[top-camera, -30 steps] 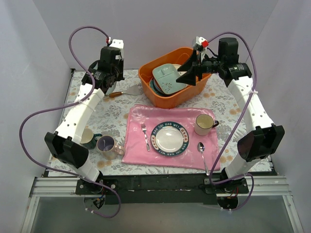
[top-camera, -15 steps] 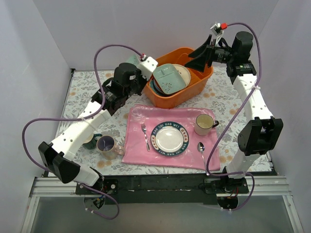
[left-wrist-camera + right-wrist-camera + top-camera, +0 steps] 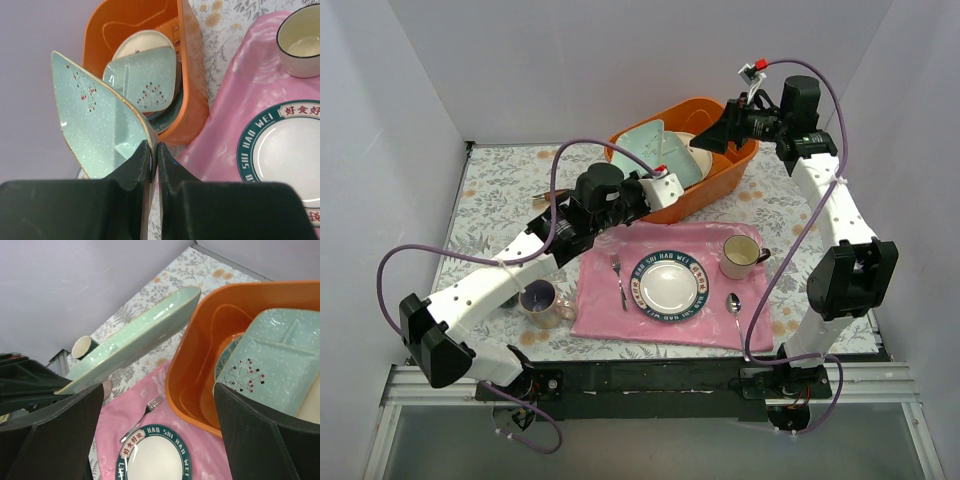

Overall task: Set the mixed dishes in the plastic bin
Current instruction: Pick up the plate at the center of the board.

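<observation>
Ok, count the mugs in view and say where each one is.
3. Cream mug on the pink cloth; lavender-lined mug on the table left of the cloth; dark green mug beside it, seen only from the right wrist.

Lettered-rim plate (image 3: 668, 286) on pink cloth (image 3: 705, 325), fork (image 3: 619, 280) left, spoon (image 3: 735, 305) and cream mug (image 3: 740, 256) right

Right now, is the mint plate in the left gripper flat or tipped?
Tipped: the mint plate slants steeply, its rim pinched in the left gripper.
</observation>
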`<action>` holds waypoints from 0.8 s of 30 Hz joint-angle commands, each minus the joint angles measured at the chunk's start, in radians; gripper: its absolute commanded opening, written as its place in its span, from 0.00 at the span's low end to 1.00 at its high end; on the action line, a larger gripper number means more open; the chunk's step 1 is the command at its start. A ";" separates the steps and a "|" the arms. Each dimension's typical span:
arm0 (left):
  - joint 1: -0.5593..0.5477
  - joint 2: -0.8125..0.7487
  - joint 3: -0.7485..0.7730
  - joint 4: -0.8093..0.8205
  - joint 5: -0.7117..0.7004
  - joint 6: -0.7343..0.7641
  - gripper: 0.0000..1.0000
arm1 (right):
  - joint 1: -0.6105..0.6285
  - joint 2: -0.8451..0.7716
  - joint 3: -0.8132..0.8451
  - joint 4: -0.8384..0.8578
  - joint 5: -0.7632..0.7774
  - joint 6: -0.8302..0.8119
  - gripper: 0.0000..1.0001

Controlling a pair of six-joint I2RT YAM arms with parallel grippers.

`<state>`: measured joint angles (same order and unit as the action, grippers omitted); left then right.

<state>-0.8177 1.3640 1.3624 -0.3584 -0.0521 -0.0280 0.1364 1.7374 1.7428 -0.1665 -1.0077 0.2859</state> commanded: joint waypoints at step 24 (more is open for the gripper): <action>-0.093 0.015 0.001 0.239 -0.040 0.143 0.00 | 0.259 -0.124 -0.028 -0.298 0.653 0.164 0.77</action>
<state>-0.9020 1.4143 1.3491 -0.2646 -0.0639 0.0566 0.3759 1.6669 1.7180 -0.4557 -0.4301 0.4408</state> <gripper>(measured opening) 0.043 0.808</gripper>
